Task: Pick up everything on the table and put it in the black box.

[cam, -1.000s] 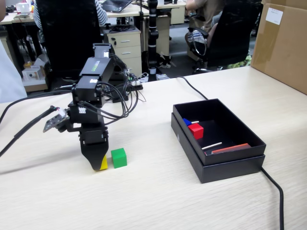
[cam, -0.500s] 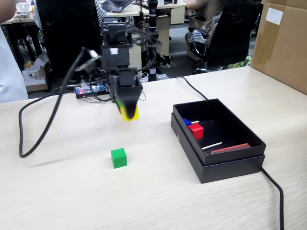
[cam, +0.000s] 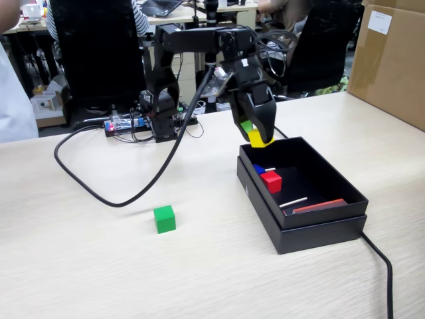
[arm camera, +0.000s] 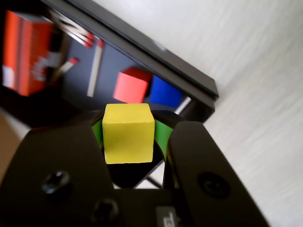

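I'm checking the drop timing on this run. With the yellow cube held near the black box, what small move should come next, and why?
Probably carry it a little further over the black box before opening. In the fixed view the gripper, shut on the yellow cube, hangs above the box's far left corner, close to the rim. The red cube and blue cube already lie in that corner.

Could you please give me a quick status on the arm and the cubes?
Gripper shut on yellow cube, above black box rim. Red cube, blue cube boxed. Green cube on table. Nothing blocking.
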Robot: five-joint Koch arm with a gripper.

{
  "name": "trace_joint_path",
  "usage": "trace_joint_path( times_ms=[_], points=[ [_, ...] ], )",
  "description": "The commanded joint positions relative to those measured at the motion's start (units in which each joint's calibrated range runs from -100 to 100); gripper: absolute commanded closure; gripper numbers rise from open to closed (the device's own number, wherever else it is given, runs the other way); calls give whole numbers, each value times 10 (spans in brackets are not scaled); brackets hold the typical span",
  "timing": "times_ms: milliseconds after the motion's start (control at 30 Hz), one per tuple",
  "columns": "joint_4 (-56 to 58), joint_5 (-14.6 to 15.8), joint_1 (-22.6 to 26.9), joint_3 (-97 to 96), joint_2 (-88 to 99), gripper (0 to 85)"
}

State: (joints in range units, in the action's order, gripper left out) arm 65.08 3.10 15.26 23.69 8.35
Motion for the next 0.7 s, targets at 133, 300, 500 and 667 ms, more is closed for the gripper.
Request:
trace_joint_path(
  times_ms=[133, 300, 500, 667],
  points=[
    [-7, 6, 1, 48, -83, 742],
    [11, 9, 0, 48, -109, 600],
    [19, 15, -17, 58, -22, 423],
    [19, 3, -44, 72, 77, 426]
  ],
)
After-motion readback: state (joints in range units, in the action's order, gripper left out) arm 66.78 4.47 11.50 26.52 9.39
